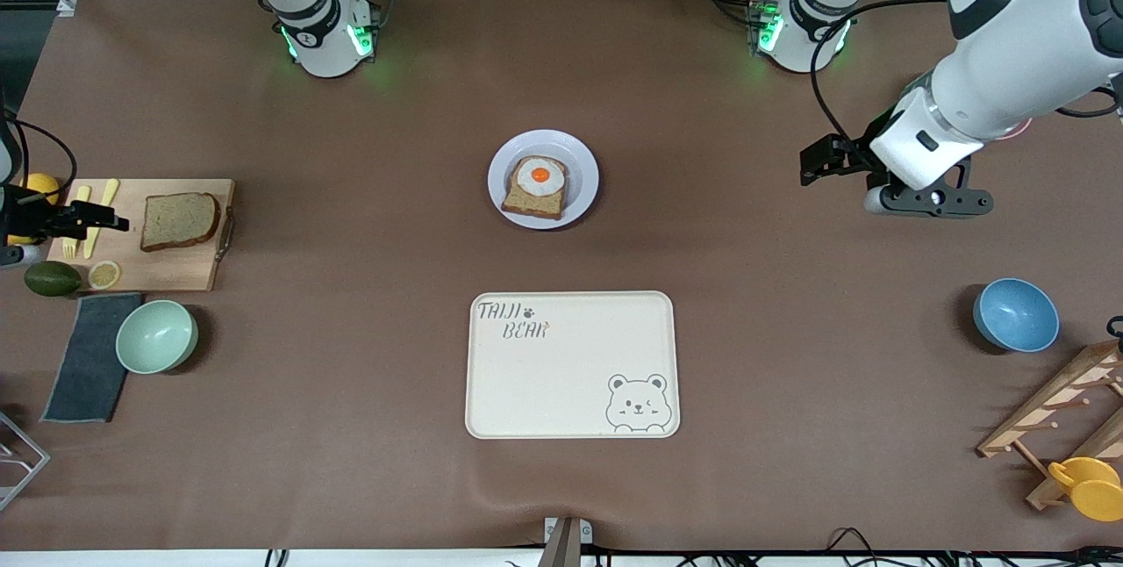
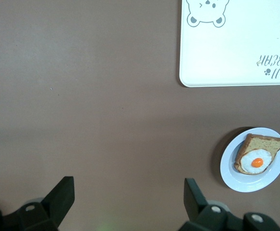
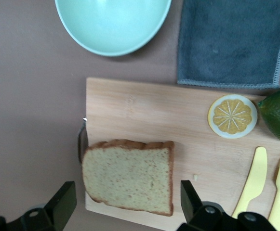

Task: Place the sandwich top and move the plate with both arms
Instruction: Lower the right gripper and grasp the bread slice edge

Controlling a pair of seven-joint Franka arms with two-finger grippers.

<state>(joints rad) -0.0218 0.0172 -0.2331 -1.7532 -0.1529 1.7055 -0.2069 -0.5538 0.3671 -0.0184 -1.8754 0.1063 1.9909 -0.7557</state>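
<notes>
The sandwich top (image 1: 180, 220), a plain brown bread slice, lies on a wooden cutting board (image 1: 180, 273) at the right arm's end of the table. My right gripper (image 1: 105, 218) hangs open over the board. In the right wrist view the slice (image 3: 128, 175) shows between the spread fingers of the right gripper (image 3: 126, 192), and nothing is held. The plate (image 1: 583, 159) sits mid-table with an egg-topped slice (image 1: 536, 186) on it. My left gripper (image 1: 805, 165) waits open and empty above bare table toward the left arm's end. Its wrist view shows the left gripper (image 2: 128, 185) and, off to one side, the plate (image 2: 229, 168).
A cream bear tray (image 1: 572, 365) lies nearer the camera than the plate. A mint bowl (image 1: 157, 336), grey cloth (image 1: 88, 356), avocado (image 1: 53, 278), lemon slice (image 1: 104, 274), and yellow knife and fork (image 1: 88, 216) crowd the board. A blue bowl (image 1: 1016, 314) and wooden rack (image 1: 1062, 409) stand at the left arm's end.
</notes>
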